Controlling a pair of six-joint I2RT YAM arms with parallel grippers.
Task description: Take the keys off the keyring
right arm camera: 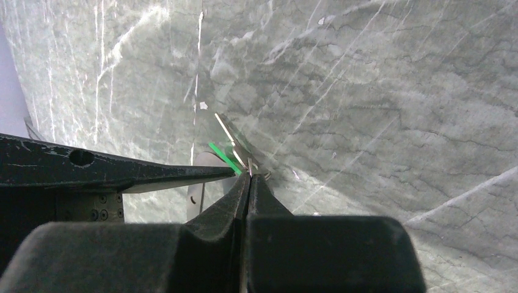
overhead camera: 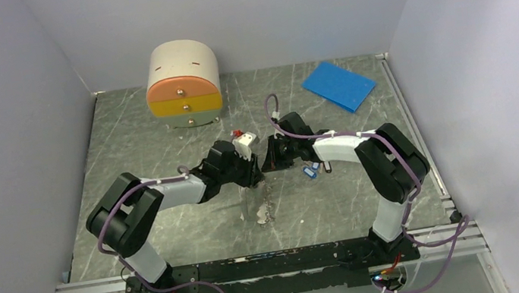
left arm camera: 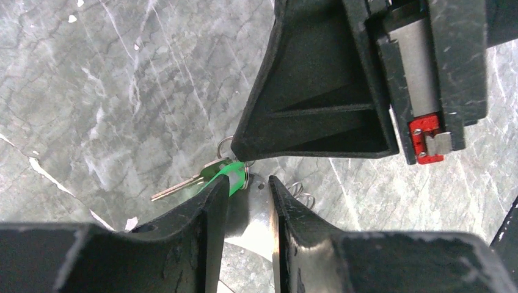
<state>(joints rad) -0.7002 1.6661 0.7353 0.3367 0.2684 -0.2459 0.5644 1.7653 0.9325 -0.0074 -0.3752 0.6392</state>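
- Grey marbled worktop (overhead camera: 162,129) boxed in by pale walls, drawers (overhead camera: 183,84) at the back, blue sheet (overhead camera: 339,83) back right.
- Both arms meet mid-worktop, tips almost nose to nose.
- Keys (left arm camera: 229,175) sit right between the two tips: green tag, silver blade pointing away to the left in the left wrist view.
- Right fingers (right arm camera: 214,213) are clenched tight, no gap at all, nipping a sliver of the keyring (left arm camera: 221,145) right beside the green tag.
- Left fingers (left arm camera: 183,244) stand a slit apart, one tip touching the green tag. A shiny metal plate (left arm camera: 250,217) shows in the gap, and I cannot tell whether they clamp it.
- More wire coils peek out just past the left tips.
- Blue tag (overhead camera: 310,171) lies on the worktop by the right arm.
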